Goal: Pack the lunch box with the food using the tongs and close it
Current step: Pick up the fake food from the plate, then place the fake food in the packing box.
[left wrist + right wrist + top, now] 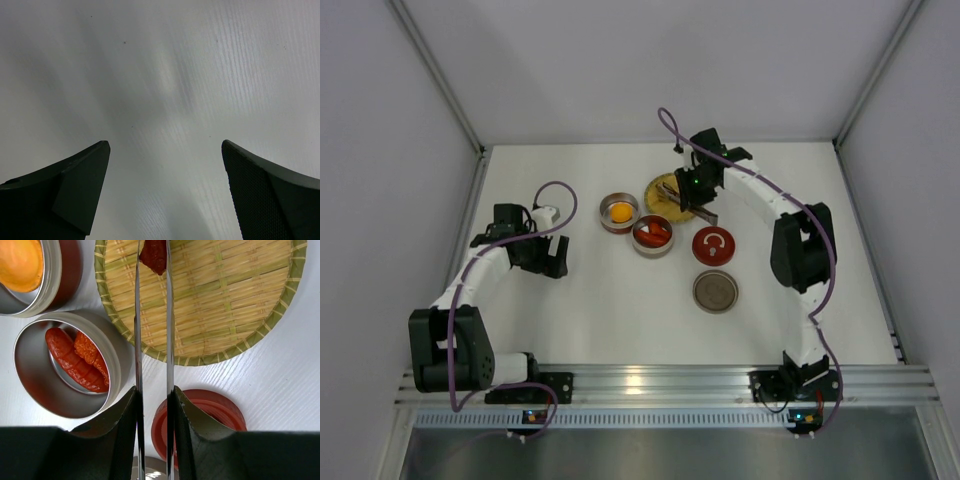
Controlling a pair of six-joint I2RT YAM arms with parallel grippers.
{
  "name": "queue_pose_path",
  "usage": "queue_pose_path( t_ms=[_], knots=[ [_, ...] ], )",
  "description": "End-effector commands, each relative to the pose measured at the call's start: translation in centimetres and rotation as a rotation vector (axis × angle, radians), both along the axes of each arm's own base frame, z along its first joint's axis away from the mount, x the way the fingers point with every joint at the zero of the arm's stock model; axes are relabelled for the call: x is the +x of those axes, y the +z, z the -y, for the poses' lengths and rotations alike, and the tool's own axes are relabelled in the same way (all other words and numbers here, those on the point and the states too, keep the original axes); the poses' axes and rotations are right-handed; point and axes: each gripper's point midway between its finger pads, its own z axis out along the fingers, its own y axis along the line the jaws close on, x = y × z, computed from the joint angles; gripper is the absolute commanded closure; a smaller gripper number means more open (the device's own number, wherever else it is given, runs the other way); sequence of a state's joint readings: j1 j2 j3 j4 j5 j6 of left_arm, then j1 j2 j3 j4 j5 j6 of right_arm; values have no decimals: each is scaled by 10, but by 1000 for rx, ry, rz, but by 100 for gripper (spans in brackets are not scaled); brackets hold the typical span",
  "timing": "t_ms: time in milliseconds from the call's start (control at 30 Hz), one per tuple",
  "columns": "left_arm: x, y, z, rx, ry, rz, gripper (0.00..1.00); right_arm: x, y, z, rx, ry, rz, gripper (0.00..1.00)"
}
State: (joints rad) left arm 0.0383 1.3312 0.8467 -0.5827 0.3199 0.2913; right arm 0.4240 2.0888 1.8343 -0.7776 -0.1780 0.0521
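My right gripper [154, 395] is shut on the slim silver tongs [138, 340], one arm against each finger. The tong tips pinch a glossy red piece of food [155, 255] over the woven plate [225, 300]. More red pieces [75, 360] lie in a round tin [30, 340] left of the tongs. The orange ball [20, 262] sits in a second tin [619, 212]. From above, the right gripper [703, 200] hangs over the plate [670, 195]. My left gripper [552, 262] stands open over bare table, nothing between its fingers [75, 185].
A red lid [713, 245] lies right of the tin with red pieces [652, 236], and a grey lid [715, 292] lies nearer the arms. The red lid [215, 410] sits near my right fingers. White walls close in the table.
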Motion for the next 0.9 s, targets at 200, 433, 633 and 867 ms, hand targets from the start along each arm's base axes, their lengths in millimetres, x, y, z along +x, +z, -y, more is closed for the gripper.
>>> queue_pose_path(
  t_ms=[200, 433, 633, 867],
  knots=[
    [5, 5, 0, 8, -7, 48, 2, -1, 59, 19, 51, -1, 88, 85],
    [5, 4, 0, 7, -7, 42, 2, -1, 79, 32, 70, 10, 123, 92],
    [5, 3, 0, 7, -7, 40, 2, -6, 82, 33, 71, 44, 125, 96],
    [5, 5, -1, 8, -5, 43, 2, -19, 105, 32, 95, 102, 162, 97]
  ],
)
